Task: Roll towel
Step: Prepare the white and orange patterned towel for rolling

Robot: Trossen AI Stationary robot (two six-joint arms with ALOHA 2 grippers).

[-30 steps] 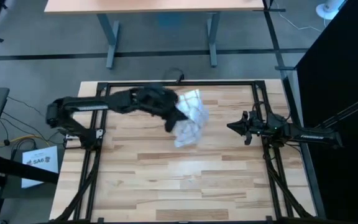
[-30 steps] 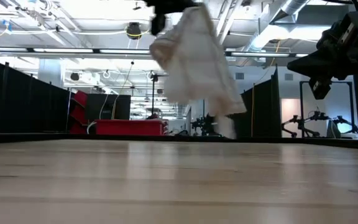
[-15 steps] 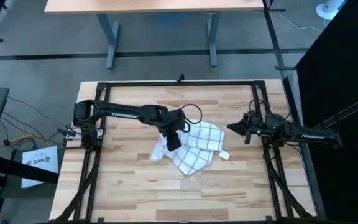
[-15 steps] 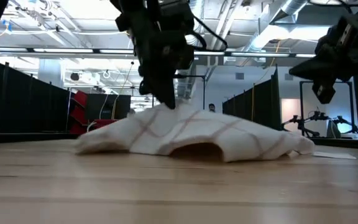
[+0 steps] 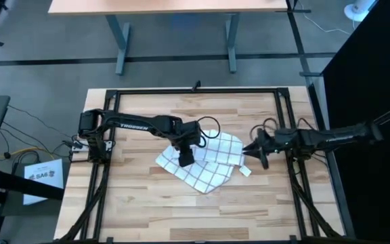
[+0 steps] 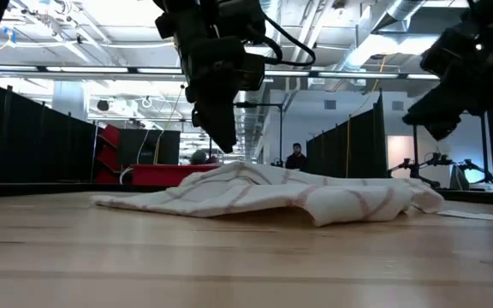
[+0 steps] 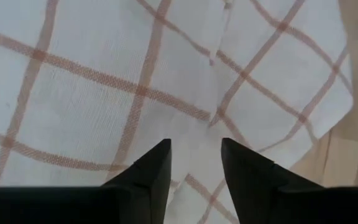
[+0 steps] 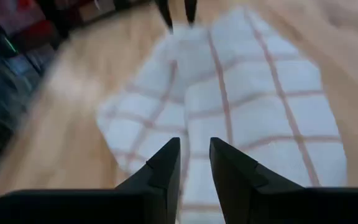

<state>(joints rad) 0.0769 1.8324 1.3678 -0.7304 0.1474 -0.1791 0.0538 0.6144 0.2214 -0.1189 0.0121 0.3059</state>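
Towel (image 5: 205, 163) rumpled on table (image 5: 147, 203).

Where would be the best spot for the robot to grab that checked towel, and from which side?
Probably the towel's edge nearest the right gripper, by the small white tag. There it stands up off the table in a thick fold, so coming in low from the right seems easiest. The left gripper hovers over the towel's middle.
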